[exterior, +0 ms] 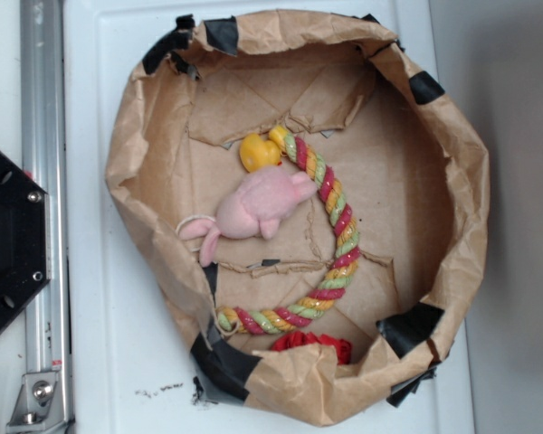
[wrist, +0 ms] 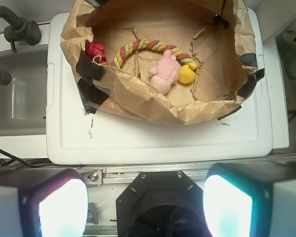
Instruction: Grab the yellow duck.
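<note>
The yellow duck [exterior: 258, 151] is a small glossy toy inside a crumpled brown paper tub [exterior: 452, 226]. It lies against the top end of a red-yellow-green rope [exterior: 344, 226], just above a pink plush [exterior: 258, 206]. In the wrist view the duck [wrist: 186, 75] sits to the right of the plush [wrist: 164, 73]. My gripper [wrist: 145, 207] is open and empty, its fingers [wrist: 61, 207] wide apart. It hangs high over the black robot base [wrist: 160, 207], well short of the tub. The gripper does not show in the exterior view.
The tub stands on a white lid [wrist: 158, 140] and has black tape patches [exterior: 226, 366]. A red object [exterior: 312, 342] lies at the tub's lower wall. An aluminium rail [exterior: 41, 181] and the black base [exterior: 4, 244] are at the left. A grey sink [wrist: 15, 94] is beside the lid.
</note>
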`<state>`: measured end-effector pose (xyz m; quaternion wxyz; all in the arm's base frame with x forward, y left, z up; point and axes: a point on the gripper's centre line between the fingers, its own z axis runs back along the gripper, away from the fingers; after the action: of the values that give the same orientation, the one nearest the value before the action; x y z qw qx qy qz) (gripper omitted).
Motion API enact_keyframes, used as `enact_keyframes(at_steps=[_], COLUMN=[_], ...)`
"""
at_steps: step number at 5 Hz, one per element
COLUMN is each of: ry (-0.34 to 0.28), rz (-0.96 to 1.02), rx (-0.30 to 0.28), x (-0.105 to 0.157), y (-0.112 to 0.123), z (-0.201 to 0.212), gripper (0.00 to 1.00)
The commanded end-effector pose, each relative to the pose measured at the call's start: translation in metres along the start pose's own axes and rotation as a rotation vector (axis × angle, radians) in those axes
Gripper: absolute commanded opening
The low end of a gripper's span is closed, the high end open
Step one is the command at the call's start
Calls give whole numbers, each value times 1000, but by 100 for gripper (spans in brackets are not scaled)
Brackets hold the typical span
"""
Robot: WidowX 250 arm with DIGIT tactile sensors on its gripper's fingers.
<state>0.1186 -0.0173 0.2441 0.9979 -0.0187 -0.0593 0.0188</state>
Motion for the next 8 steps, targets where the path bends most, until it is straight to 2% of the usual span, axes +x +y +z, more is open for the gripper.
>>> enact_keyframes(at_steps=[1, 2, 3, 4, 5, 6, 8], ry=[0, 14, -11, -26, 100, 179, 179], rz=[0, -92, -109, -230, -369, -445, -445], rx=[0, 68, 98, 116, 142, 179, 179], x=[0, 48, 84, 108, 118, 119, 119], y=[0, 16, 29, 38, 51, 64, 64], z=[0, -23, -50, -82, -128, -164, -164], gripper=[100, 100, 100, 100, 100, 100, 100])
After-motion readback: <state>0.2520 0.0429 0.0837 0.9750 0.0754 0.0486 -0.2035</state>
